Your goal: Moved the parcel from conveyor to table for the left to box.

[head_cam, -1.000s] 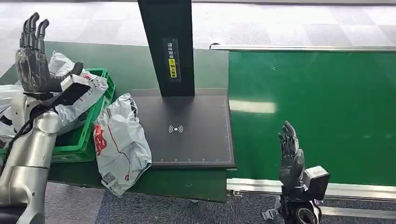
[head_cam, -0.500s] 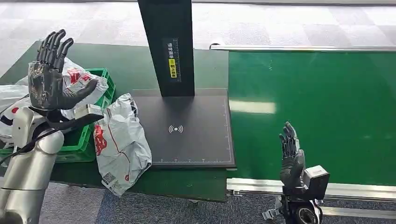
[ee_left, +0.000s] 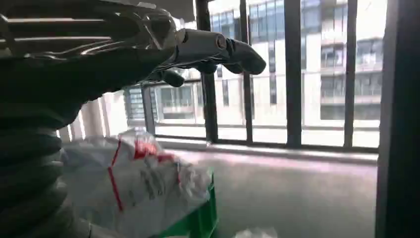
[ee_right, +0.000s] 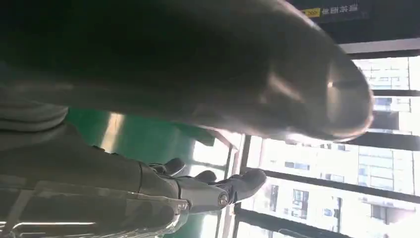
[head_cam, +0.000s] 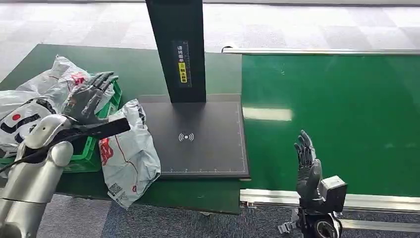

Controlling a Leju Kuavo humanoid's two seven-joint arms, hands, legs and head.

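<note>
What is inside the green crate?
White parcels are piled in the green crate, rising above its rim. The left hand hangs open over them. The crate's bottom is covered.

A black upright post (head_cam: 176, 49) bearing a label with a yellow mark (head_cam: 183, 62) rises from a dark scanner pad (head_cam: 198, 139) marked with a wireless symbol. Beyond, grey floor tiles (head_cam: 297, 25); windows (ee_left: 307, 74), possibly facing a building.

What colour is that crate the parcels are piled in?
Green. The crate shows best in the head view, under the white parcels.
</note>
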